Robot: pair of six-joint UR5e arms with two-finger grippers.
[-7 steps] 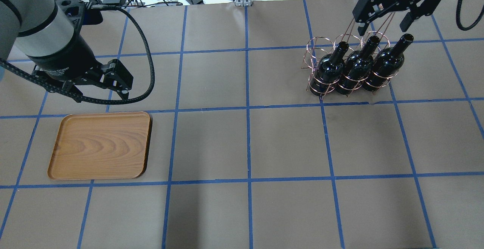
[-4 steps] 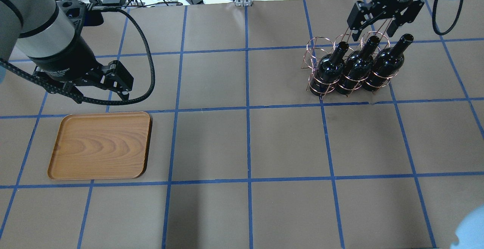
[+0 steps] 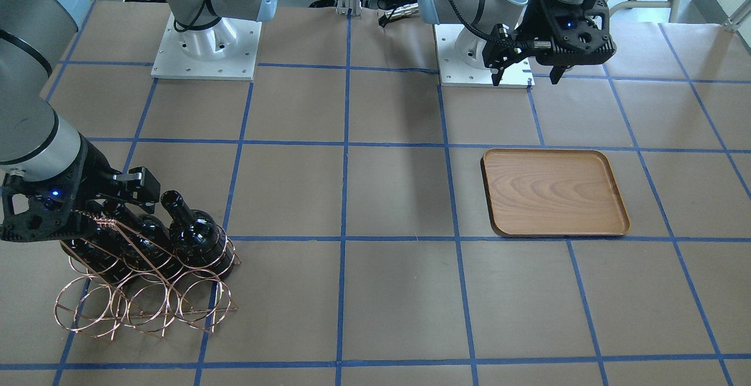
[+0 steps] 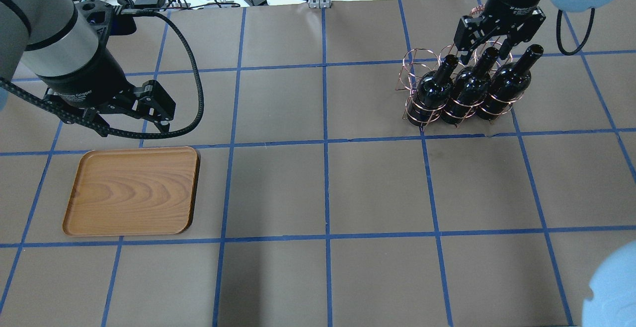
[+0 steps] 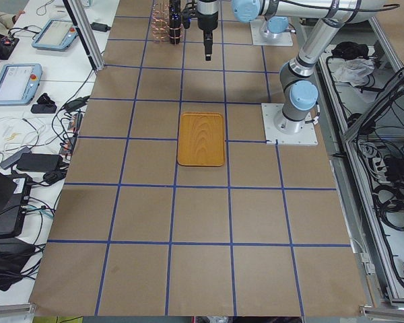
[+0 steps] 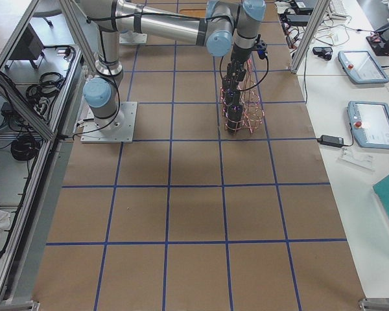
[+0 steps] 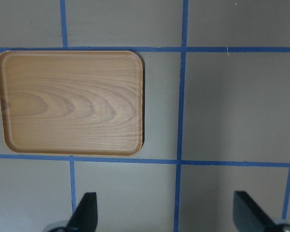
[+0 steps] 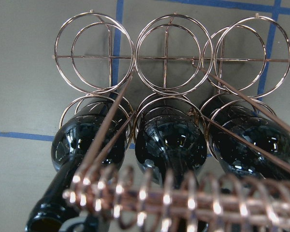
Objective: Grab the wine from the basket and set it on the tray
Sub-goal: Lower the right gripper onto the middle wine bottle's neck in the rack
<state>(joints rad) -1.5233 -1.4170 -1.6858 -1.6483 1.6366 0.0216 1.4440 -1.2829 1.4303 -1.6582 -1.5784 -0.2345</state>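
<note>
Counter: brown surface ruled into squares by blue tape lines. Directions are reckoned from its middle, with twelve pointing away from the robot's bases. Item one, tray: brown wood with rounded corners and a low rim. It lies flat at about 8 o'clock, with bare grain showing across its whole floor. Item two, basket: copper wire loops, set at about 2 o'clock and well apart from the tray. Its coiled handle bar stands above the bottles. Item three, wine: three dark glossy bottles standing necks-up in the basket's 6 o'clock row of loops, side by side from 9 to 3. They are the 9 o'clock bottle, the middle bottle and the 3 o'clock bottle, each touching its neighbour at the shoulder. All three sit inside the wire. Right hand: down at the basket's top, above the middle bottle's neck. Its fingers are spread, one to either side of that neck, and not clamped on anything that can be made out. Whether a finger touches the wire cannot be told. Left hand: hanging above the counter just off the tray's 3 o'clock edge. Its fingers are wide apart and hold nothing, and the tray shows ahead of them in the wrist view.
</note>
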